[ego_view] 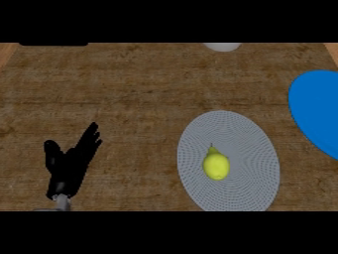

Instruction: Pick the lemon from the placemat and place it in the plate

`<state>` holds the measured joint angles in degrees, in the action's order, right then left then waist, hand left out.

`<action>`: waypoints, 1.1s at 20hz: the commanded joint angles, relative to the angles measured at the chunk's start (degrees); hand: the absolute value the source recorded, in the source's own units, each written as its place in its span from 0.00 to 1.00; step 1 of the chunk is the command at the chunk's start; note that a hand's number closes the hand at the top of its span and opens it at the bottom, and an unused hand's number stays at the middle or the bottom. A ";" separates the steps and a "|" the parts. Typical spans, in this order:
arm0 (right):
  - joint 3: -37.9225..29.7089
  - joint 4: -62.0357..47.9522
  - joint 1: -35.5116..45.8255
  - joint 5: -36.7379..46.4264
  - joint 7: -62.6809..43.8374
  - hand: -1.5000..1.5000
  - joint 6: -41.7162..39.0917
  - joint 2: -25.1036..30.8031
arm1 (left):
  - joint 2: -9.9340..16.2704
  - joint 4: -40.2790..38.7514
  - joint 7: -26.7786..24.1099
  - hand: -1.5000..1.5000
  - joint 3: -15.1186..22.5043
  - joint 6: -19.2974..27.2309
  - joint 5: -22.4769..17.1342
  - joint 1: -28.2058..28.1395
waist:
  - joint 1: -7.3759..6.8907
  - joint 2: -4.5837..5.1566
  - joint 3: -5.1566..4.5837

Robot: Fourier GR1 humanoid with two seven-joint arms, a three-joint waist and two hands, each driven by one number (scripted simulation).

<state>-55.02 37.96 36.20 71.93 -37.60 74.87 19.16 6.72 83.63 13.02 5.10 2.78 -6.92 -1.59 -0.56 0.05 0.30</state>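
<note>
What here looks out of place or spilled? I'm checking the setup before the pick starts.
Nothing stands out. The lemon lies whole on the grey placemat, the blue plate sits bare to its right, and the left hand rests open at lower left.

A small yellow lemon [216, 166] with its pointed tip turned away lies near the middle of a round grey woven placemat [252, 144], just left of a smooth blue plate [321, 114] cut by the right edge.
</note>
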 commanded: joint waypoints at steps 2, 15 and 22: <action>6.60 8.91 -2.05 -10.40 2.28 0.00 9.62 -7.52 | 0.94 -1.93 -0.37 0.50 -1.69 -0.73 -0.64 0.06 | 0.72 -0.26 -0.20; 35.41 39.98 -28.71 -24.04 1.29 0.00 3.45 -19.01 | -1.23 -2.31 -4.62 0.50 -0.24 -0.63 1.64 -2.89 | 0.73 -0.22 -0.36; 42.33 39.92 -33.46 -9.36 -16.46 0.00 4.59 -19.13 | -0.40 1.02 0.29 0.50 -1.05 -1.12 0.86 -2.40 | 0.55 -0.14 -0.40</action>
<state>-17.02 76.56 5.41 56.52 -44.99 76.16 0.43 6.42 85.27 12.86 4.08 1.91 -6.33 -3.61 0.04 -0.20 -0.03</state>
